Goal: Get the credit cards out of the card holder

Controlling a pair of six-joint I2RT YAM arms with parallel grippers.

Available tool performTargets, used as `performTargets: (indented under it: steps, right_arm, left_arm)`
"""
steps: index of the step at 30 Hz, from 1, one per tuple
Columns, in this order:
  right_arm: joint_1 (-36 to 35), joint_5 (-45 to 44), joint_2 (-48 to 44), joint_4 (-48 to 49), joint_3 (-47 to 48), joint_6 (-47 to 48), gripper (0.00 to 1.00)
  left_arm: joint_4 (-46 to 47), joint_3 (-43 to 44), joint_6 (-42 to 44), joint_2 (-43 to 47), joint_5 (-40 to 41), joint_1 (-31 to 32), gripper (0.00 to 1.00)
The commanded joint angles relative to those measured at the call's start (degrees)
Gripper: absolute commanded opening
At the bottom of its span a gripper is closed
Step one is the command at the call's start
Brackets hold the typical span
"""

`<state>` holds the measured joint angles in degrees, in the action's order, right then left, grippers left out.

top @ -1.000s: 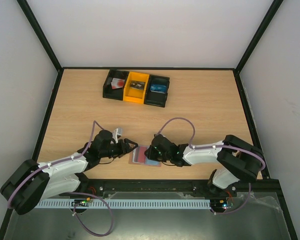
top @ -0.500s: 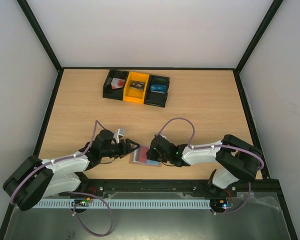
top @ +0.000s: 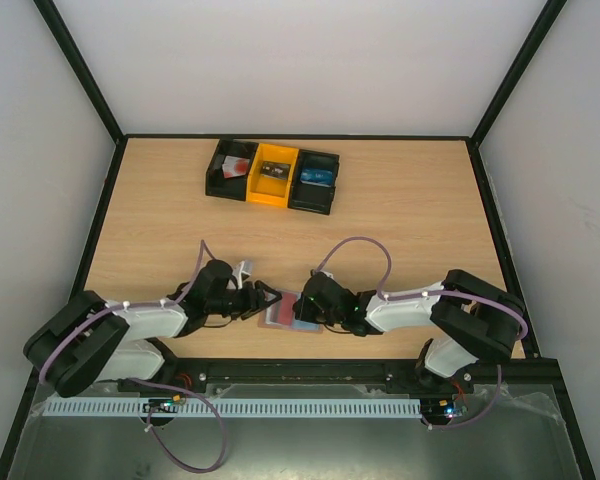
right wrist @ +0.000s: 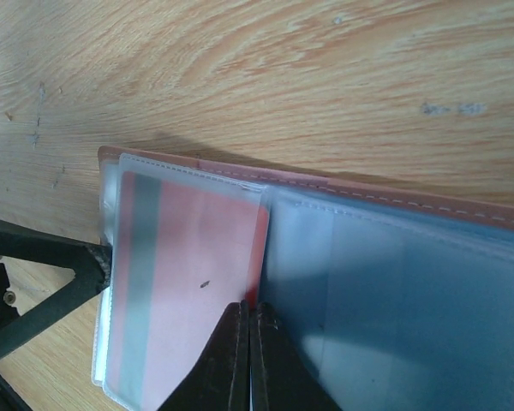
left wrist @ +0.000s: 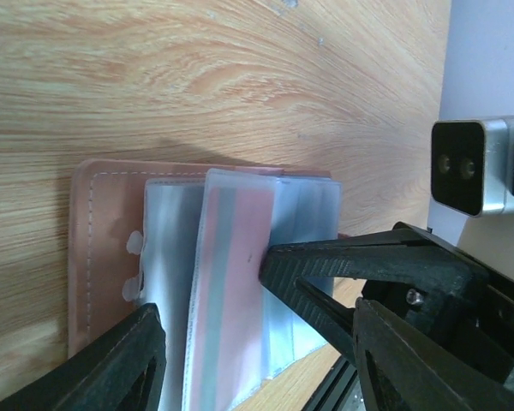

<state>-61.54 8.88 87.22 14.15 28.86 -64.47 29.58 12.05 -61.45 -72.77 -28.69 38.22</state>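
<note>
The card holder (top: 288, 316) lies open and flat near the table's front edge, between my two grippers. Its brown rim shows in the left wrist view (left wrist: 90, 257) and in the right wrist view (right wrist: 394, 195). The reddish card (right wrist: 193, 257) sits in the left clear pocket, with a thin red edge showing at the pocket's inner opening. It also shows in the left wrist view (left wrist: 236, 282). The right pocket (right wrist: 394, 300) looks dark blue. My left gripper (left wrist: 255, 342) is open and straddles the holder's left end. My right gripper (right wrist: 250, 306) is shut, its tip against the reddish card's inner edge.
Three small bins stand in a row at the back: a black one (top: 230, 167), an orange one (top: 273, 173) and a black one (top: 314, 180), each with something in it. The table's front rail runs just below the holder. Both arms lie low, close together.
My left gripper has barely moved and still sits open over the holder's left end. The right gripper has hardly moved. The reddish card stays in its pocket.
</note>
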Motion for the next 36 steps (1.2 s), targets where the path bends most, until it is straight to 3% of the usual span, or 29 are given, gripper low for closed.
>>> performTargets:
  steps: [1, 14, 31, 36]
  right_arm:
    - [-0.3, -1.5, 1.2, -4.0, -2.7, 0.6, 0.02]
    - [-0.3, -1.5, 1.0, -2.8, -3.5, 0.6, 0.02]
    - [-0.3, -1.8, -0.1, -2.1, -4.0, 0.3, 0.02]
    - [-0.3, -2.4, -2.5, -1.6, -4.2, 0.3, 0.08]
  left_arm:
    - [1.6, 0.2, 2.1, -1.9, 0.2, -0.2, 0.61]
    - [3.1, 0.3, 1.4, -3.4, -0.9, 0.2, 0.5]
    - [5.1, 1.1, -0.9, -3.7, -2.3, 1.5, 0.49]
    - [4.3, 1.8, -1.4, -2.2, -2.1, 2.2, 0.5]
